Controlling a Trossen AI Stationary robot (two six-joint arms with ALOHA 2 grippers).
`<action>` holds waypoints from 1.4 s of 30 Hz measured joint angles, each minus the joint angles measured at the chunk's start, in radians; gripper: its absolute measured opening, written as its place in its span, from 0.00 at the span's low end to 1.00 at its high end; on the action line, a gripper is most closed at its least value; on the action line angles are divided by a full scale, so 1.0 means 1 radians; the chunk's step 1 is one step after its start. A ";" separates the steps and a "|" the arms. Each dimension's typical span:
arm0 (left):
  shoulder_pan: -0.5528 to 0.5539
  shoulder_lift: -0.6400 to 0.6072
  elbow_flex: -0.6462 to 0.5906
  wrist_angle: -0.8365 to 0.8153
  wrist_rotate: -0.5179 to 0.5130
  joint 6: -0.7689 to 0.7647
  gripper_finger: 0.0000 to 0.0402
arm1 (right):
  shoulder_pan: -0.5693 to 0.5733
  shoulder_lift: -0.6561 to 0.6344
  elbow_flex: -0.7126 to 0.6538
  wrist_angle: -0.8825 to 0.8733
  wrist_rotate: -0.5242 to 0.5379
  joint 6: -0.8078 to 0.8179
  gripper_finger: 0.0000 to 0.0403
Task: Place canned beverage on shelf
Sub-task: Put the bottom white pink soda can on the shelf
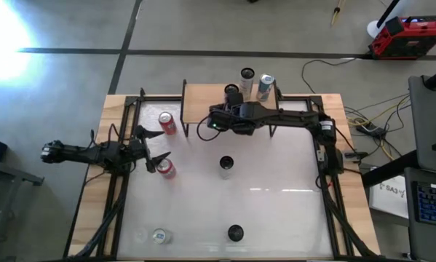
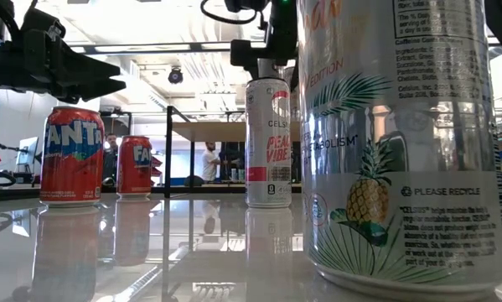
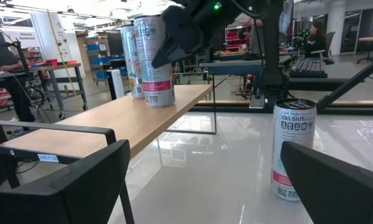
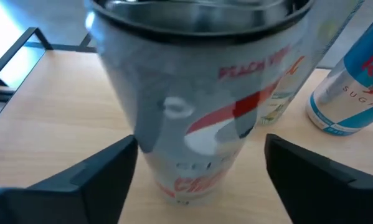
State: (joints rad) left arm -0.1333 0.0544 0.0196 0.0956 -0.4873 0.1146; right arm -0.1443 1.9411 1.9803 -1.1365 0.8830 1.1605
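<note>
The shelf (image 1: pixel 203 98) stands at the table's far edge, its tan top also showing in the left wrist view (image 3: pixel 111 124). A Celsius Peach Vibe can (image 4: pixel 198 124) stands upright on its base on the shelf top (image 3: pixel 155 62). My right gripper (image 1: pixel 231 102) is open, with one finger close on each side of this can; a thin gap shows at one finger. My left gripper (image 1: pixel 153 148) is open and empty at the table's left, between two red Fanta cans (image 1: pixel 167 122) (image 1: pixel 166 169).
Two more cans (image 1: pixel 247 75) (image 1: pixel 266 84) stand on the shelf beside my right gripper. A Celsius can (image 1: pixel 226 164) stands mid-table. One can (image 1: pixel 235 233) and another (image 1: pixel 159 236) stand near the front edge. People show in the room beyond.
</note>
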 joint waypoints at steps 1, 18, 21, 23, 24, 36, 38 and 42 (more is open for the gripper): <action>0.000 0.000 0.000 0.000 0.000 0.000 1.00 | -0.004 0.000 -0.002 0.003 0.000 0.004 0.85; 0.000 0.000 0.000 0.000 0.000 0.000 1.00 | -0.040 0.006 -0.087 0.187 0.009 -0.052 0.88; 0.000 0.000 0.000 0.000 0.000 0.000 1.00 | -0.045 0.006 -0.087 0.188 0.011 -0.045 0.83; 0.000 0.000 0.000 0.000 0.000 0.000 1.00 | -0.047 0.006 -0.087 0.191 0.010 -0.035 0.78; 0.000 0.000 0.000 0.000 0.000 0.000 1.00 | -0.048 0.006 -0.087 0.195 0.010 -0.035 0.76; 0.000 0.000 0.000 0.000 0.000 0.000 1.00 | -0.060 0.009 -0.088 0.276 0.003 -0.098 0.61; 0.000 0.000 0.000 0.000 0.000 0.000 1.00 | -0.067 0.010 -0.088 0.303 0.000 -0.118 0.64; 0.000 0.000 0.000 0.000 0.000 0.000 1.00 | -0.089 0.010 -0.088 0.335 0.002 -0.156 0.66</action>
State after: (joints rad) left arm -0.1331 0.0547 0.0195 0.0956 -0.4874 0.1146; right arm -0.2329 1.9507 1.8923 -0.8016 0.8853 1.0048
